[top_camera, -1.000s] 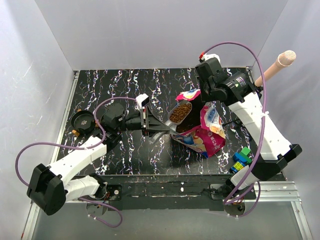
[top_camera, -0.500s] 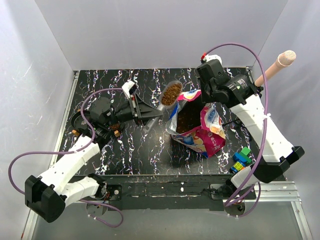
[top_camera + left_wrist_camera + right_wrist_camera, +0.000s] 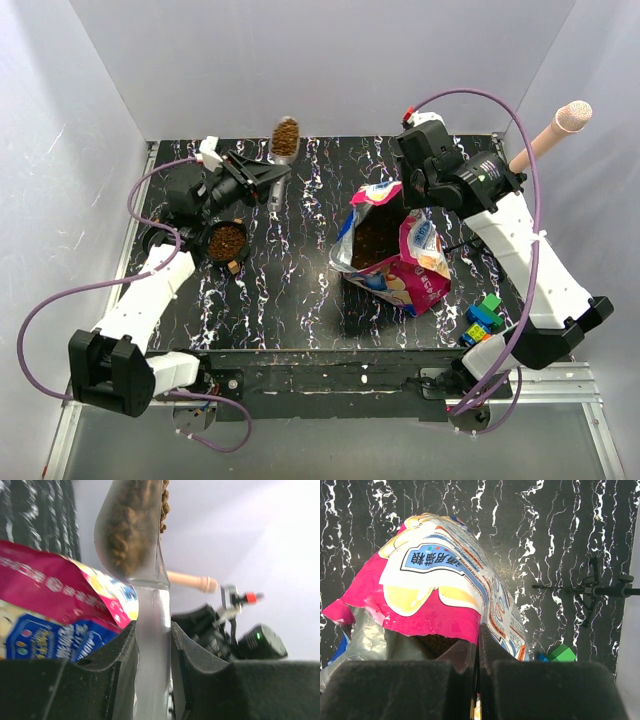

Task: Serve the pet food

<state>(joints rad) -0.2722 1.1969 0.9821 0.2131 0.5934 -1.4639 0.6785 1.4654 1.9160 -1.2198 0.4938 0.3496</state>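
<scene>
The magenta-and-blue pet food bag point(image 3: 400, 262) stands open right of the middle, with brown kibble point(image 3: 378, 238) inside. My right gripper point(image 3: 413, 196) is shut on the bag's upper rim point(image 3: 479, 630) and holds the mouth open. My left gripper point(image 3: 255, 181) is shut on the handle point(image 3: 152, 645) of a clear scoop point(image 3: 285, 137) heaped with kibble point(image 3: 131, 525). It holds the scoop up near the back wall, far left of the bag. A black bowl point(image 3: 227, 241) with kibble in it sits below the left wrist.
Colourful toy blocks point(image 3: 482, 318) lie at the front right, and one green block point(image 3: 562, 653) shows beside the bag. A beige rod point(image 3: 548, 137) sticks out of the right wall. A thin black stand point(image 3: 590, 590) lies right of the bag. Another dark round dish point(image 3: 152, 241) is partly hidden under the left arm.
My left arm carried the filled scoop out of the bag's mouth, left and toward the back wall. The bowl with kibble came into view. The right gripper kept its hold on the bag.
</scene>
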